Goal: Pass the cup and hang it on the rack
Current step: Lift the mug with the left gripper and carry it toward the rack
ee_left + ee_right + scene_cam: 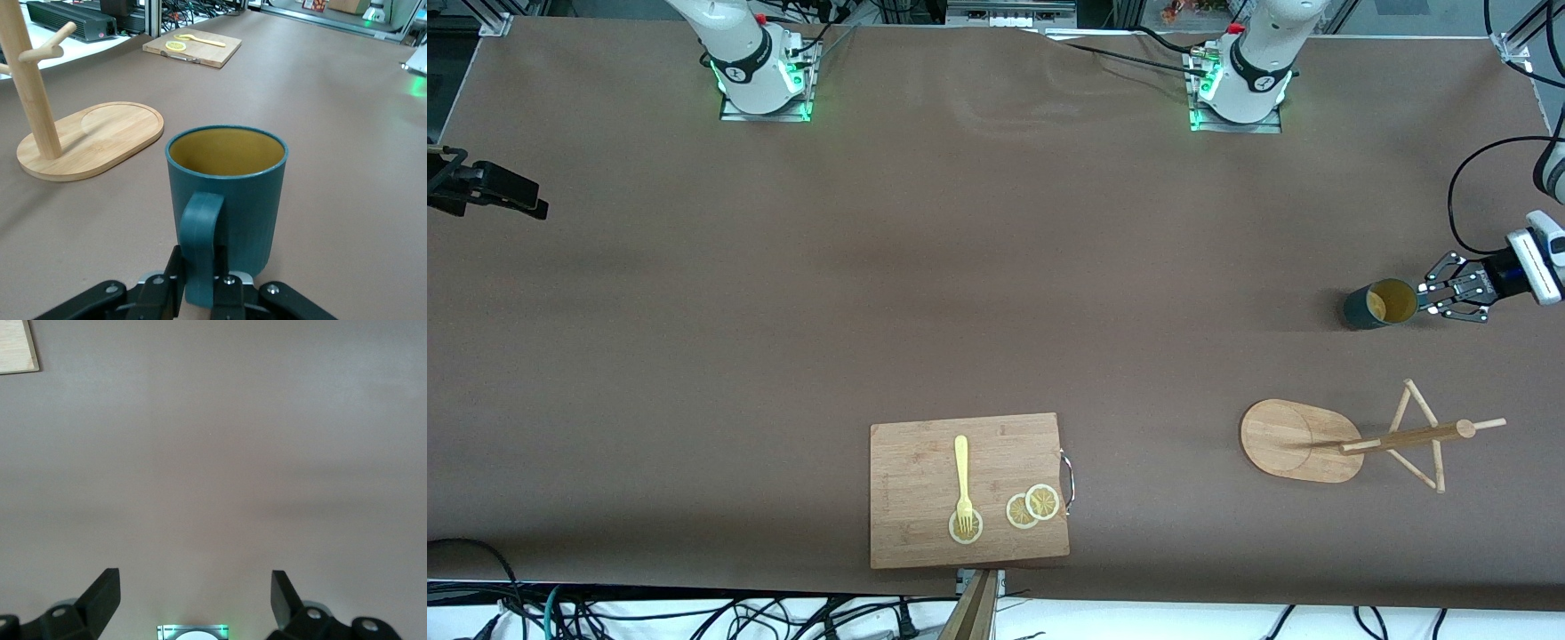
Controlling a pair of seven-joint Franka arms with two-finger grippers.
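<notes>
**Left gripper at the cup's handle, right arm waiting**

Front view: the cup (1380, 304) is held upright just above the brown table (960, 267) toward the left arm's end, its yellowish inside showing. The left gripper (1427, 297) is low at the cup's side, fingertips right at its wall. The rack (1352, 437) stands nearer the camera than the cup and well apart from it, its oval base flat on the table with the post and thin pegs rising from it. A wooden cutting board (969, 491) lies near the table's front edge, carrying a yellow fork (962, 480) and three lemon slices (1032, 507); the fork's tines rest on one slice. The right gripper (489, 191) hangs at the right arm's end of the table, and that arm waits.

Left wrist view: the cup (227, 193) fills the middle, its loop handle (200, 250) facing the camera and sitting between the left gripper's (200, 293) fingers, which are closed in on the handle. The rack (73, 133) stands near, and the cutting board (193, 48) lies farther off with the fork and a lemon slice on it.

Right wrist view: the right gripper (193, 597) has its fingers (103, 593) spread wide over bare table, holding nothing. A corner of the cutting board (17, 347) shows at the frame's edge.
</notes>
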